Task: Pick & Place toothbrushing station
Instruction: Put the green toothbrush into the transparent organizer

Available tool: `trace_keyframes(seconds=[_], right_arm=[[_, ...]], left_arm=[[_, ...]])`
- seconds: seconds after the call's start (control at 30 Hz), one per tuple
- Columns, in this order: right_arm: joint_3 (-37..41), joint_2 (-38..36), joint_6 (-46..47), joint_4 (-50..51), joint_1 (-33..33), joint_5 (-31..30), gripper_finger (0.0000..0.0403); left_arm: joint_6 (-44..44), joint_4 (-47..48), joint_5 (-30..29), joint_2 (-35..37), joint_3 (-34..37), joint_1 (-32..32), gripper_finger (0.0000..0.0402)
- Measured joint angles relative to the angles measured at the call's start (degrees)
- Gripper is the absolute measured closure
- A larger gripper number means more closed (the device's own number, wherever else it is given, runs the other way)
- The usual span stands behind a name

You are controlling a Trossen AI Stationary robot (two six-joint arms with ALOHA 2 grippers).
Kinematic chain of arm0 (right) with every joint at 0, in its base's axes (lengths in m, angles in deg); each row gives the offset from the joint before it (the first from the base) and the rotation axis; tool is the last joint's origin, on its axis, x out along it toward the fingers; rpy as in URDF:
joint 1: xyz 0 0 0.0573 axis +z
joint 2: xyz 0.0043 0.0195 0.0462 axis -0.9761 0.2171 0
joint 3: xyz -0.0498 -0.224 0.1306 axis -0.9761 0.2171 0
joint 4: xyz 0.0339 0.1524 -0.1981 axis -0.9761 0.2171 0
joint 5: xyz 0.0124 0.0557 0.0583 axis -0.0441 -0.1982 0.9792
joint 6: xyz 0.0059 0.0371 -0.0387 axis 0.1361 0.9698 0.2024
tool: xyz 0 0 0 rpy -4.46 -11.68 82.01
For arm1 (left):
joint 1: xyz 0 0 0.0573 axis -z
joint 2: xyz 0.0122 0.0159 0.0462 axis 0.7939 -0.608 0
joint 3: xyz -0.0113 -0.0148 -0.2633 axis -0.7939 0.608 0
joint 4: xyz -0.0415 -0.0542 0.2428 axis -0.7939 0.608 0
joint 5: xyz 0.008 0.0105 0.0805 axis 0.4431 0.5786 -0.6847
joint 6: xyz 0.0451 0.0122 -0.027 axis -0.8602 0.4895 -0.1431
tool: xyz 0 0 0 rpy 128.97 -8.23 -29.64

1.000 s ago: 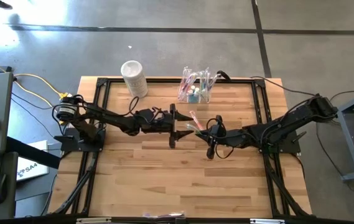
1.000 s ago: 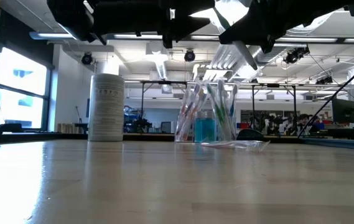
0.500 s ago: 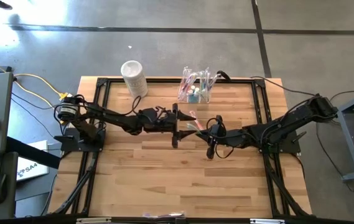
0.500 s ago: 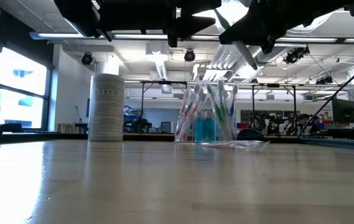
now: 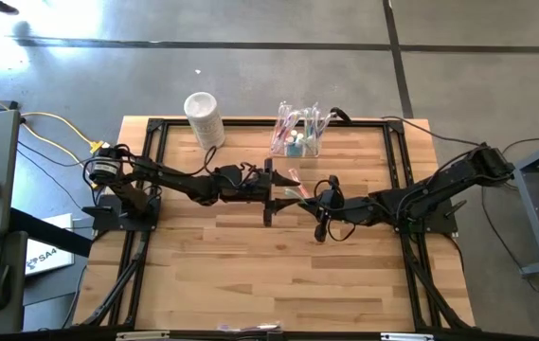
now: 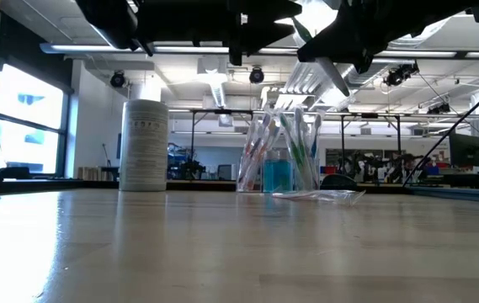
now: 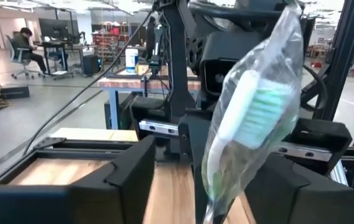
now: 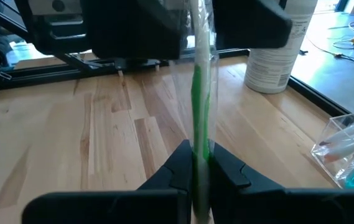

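Two dark robot arms meet above the middle of a wooden bench [image 5: 250, 265]. The right gripper [image 8: 195, 163] has its jaws closed on a green-and-white toothbrush in a clear wrapper [image 7: 251, 118], held up off the bench. The left gripper [image 5: 268, 192] has its jaws partly open on either side of the wrapped brush head. The toothbrushing station [image 5: 296, 133], a clear box holding toothbrushes, stands at the bench's far edge, near a whitish cylindrical container [image 5: 203, 117].
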Motion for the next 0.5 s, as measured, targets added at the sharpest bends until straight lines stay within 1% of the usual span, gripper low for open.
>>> trace_keyframes(seconds=[0.17,0.33,0.37,0.4,0.5], right_arm=[[0.00,0.00,0.15,0.00,0.00,-0.02,0.0386],[0.00,0.00,0.42,0.02,-0.02,-0.20,0.0386],[0.00,0.00,0.44,0.11,-0.04,-0.22,0.0385],[0.00,0.00,0.63,0.11,-0.02,-0.22,0.0384],[0.00,0.00,0.83,0.09,-0.01,-0.18,0.0374]], left_arm=[[-0.16,0.03,-0.02,0.00,0.00,0.00,0.0267],[-1.84,0.02,0.07,0.00,0.00,0.04,0.0372],[-1.78,0.02,0.18,0.00,0.00,0.04,0.0384],[-1.72,0.00,0.19,0.00,0.00,0.04,0.0388],[-1.67,0.02,0.20,0.00,0.00,0.04,0.0386]])
